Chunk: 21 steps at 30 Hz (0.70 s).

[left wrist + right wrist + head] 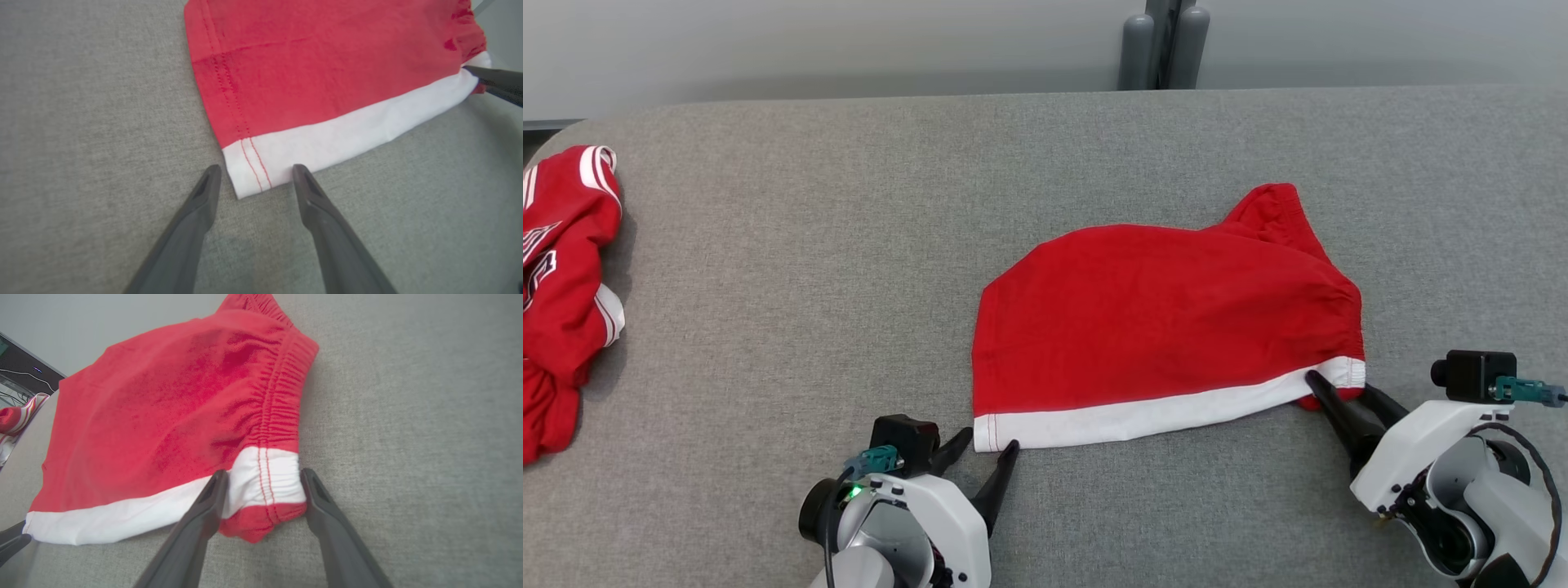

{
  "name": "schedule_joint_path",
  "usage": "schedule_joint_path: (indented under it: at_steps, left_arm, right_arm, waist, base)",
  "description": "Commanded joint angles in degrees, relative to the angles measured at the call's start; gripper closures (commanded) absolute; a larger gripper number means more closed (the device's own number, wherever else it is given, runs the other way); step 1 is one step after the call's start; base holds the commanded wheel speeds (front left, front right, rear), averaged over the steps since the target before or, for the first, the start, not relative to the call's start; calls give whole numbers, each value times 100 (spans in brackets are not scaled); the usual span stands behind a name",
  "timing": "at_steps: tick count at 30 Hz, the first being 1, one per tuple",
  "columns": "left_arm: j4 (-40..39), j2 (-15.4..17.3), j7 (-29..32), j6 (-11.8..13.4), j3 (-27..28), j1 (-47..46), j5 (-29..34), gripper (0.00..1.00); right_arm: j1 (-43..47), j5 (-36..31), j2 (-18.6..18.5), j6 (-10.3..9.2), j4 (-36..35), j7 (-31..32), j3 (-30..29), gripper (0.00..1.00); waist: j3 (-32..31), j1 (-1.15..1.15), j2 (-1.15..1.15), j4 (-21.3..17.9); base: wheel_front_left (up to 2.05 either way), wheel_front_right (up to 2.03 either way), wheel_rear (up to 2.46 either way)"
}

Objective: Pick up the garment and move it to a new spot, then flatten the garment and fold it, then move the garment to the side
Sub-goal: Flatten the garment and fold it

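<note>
Red garment (1168, 318) w/ white band lies flat mid bench (849, 245). My L claw (990, 439) gapes wide, 2 fingers straddling its L white corner, no pinch. R claw (1339, 384) is spread round the gathered R corner, 1 tip partly hidden by cloth. 2nd red cloth (564, 269) is cut off at L edge.

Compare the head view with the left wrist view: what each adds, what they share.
Head view adds: a crumpled red garment with white stripes at far left, and two grey upright posts beyond the grey fabric surface. Left wrist view adds: distinct red double stitching across the white hem corner. Shared: the red shorts with a white band, the left gripper open around its corner, the right gripper at the other corner.
</note>
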Motion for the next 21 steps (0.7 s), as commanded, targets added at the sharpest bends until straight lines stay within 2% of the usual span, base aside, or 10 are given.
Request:
schedule_joint_path:
  at_steps: [1,2,4,5,6,16,21]
  left_arm:
    - [56,17,4,-28,-26,-86,-31,45]
    - [63,15,-3,-29,-35,-87,-38,57]
    - [74,17,-26,-32,-43,-91,-61,82]
    - [80,20,-37,-35,-42,-91,-71,100]
    - [79,25,-56,-38,-42,-91,-77,100]
    - [-166,107,-260,-1,91,141,-247,100]
    - [-656,337,-403,-5,181,334,-253,100]
  right_arm:
    - [-58,81,-65,14,-38,-71,101,37]
    - [-76,121,-78,14,-41,-96,156,56]
    - [-100,193,-95,14,-52,-143,265,79]
    - [-104,227,-107,14,-62,-189,316,91]
    - [-111,261,-128,14,-63,-233,365,100]
    - [-96,529,-269,14,-85,-637,706,100]
    - [75,590,-420,14,-345,-824,750,100]
  waist:
    - [-2,0,0,-4]
    - [-4,0,0,-3]
    - [-13,0,0,2]
    - [-21,0,0,5]
    - [-32,0,0,8]
    - [-354,0,0,10]
    - [-611,0,0,21]
  base:
    - [0,0,0]
    - [0,0,0]
    - [0,0,0]
    - [0,0,0]
    - [0,0,0]
    - [0,0,0]
    - [0,0,0]
